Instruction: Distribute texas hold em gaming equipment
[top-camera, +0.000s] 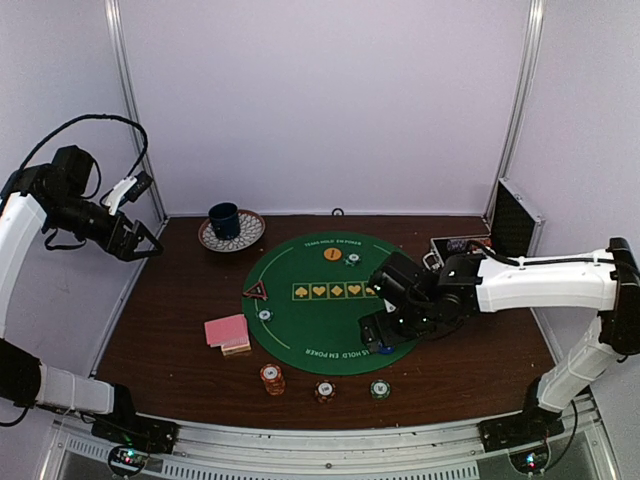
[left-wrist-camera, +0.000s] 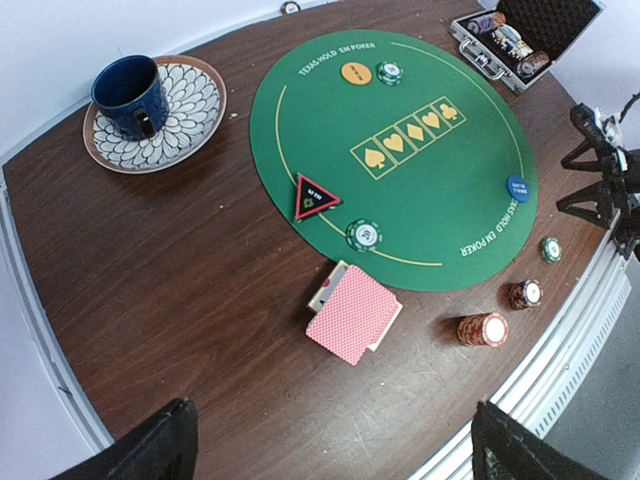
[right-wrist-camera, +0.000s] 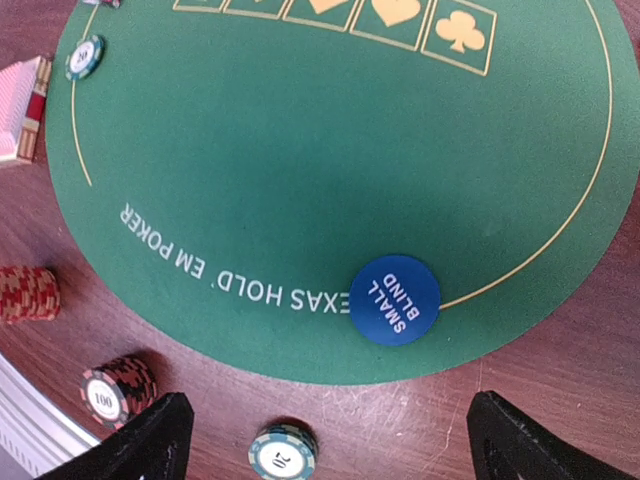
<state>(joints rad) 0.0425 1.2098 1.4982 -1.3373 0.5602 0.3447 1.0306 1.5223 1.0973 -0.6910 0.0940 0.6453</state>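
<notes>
My right gripper (right-wrist-camera: 328, 440) hangs spread and empty over the blue round "small blind" button (right-wrist-camera: 395, 300) on the near edge of the green round felt mat (right-wrist-camera: 300, 170), barely visible from overhead; my left gripper (top-camera: 140, 240), also spread, is raised far left

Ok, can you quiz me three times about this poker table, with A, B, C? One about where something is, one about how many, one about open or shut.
1. Where is the round blue small-blind button?
A) on the round green felt mat, at its edge
B) stacked on a chip
C) held in a gripper

2. How many chip stacks stand on the brown wooden table, off the mat?
A) one
B) three
C) six

3. The right gripper is:
A) open
B) shut on a card
C) shut on a chip

Answers:
1 A, it lies across the mat's yellow rim line.
2 B, orange stack, red stack and green stack.
3 A, its fingers are wide apart with nothing between them.
</notes>
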